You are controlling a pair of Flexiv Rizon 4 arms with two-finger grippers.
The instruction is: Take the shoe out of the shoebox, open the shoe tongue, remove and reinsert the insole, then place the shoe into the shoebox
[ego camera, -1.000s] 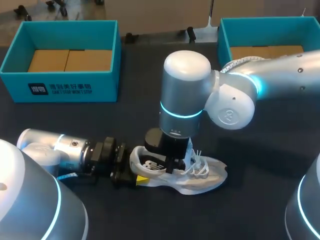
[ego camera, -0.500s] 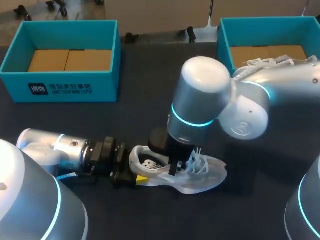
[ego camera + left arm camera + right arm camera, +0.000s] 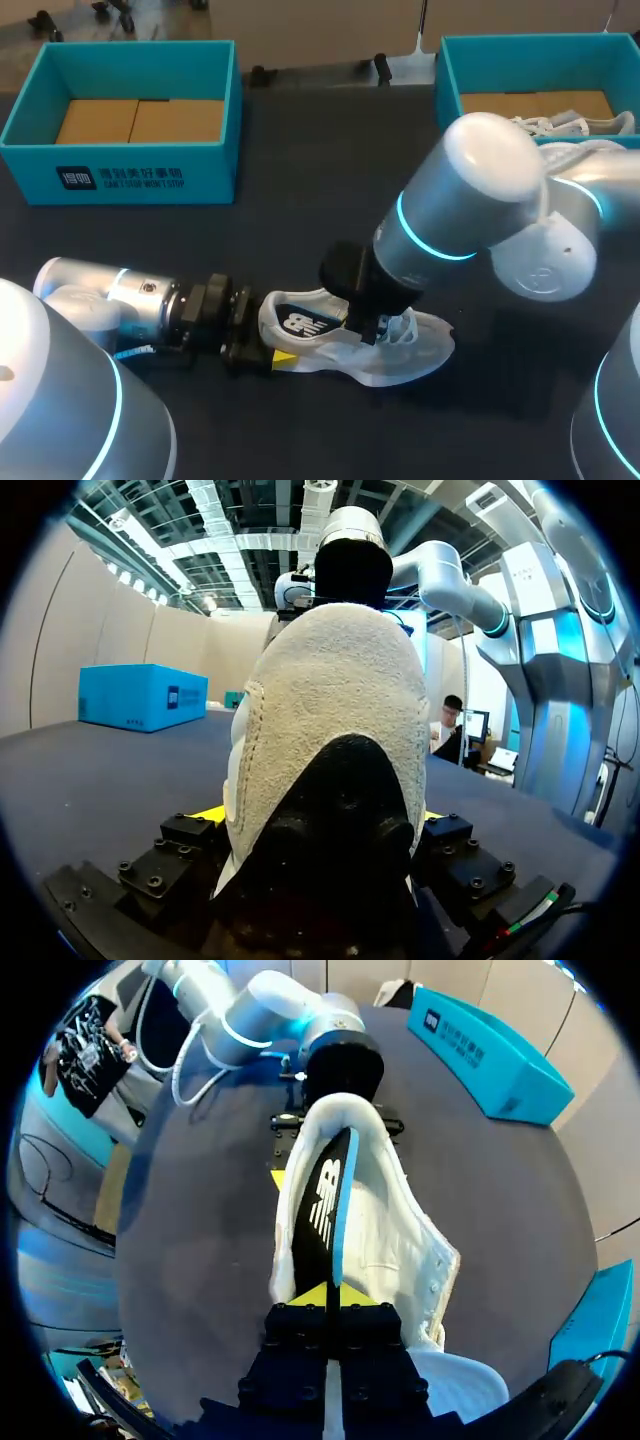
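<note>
White and mesh-sided, the shoe [image 3: 405, 358] lies on the dark table [image 3: 300, 210] with its heel toward my left arm and its toe pointing away from it. At the heel the left gripper [image 3: 266, 352] is clamped on the shoe. In the left wrist view the padded heel fills the space between the two fingers, with a yellow tip [image 3: 212, 814] showing low at each side of it. Over the shoe's opening sits the right gripper [image 3: 366, 328], on my right arm, which crosses in above the toe end. Its fingers are pressed together on the black insole [image 3: 322, 1205], pinching the end nearer the toe. The insole stands on its edge, partly lifted out of the shoe, its printed face turned sideways and its far end close to the heel collar. The laces [image 3: 405, 335] lie bunched just beyond the right gripper, toward the toe; the tongue itself I cannot make out among them. Well behind the shoe stands a teal box [image 3: 120, 165] beyond the heel end, showing a brown cardboard floor. A second teal box [image 3: 447, 75] stands beyond the toe end — with the other shoe [image 3: 560, 124], also white, lying in it.
</note>
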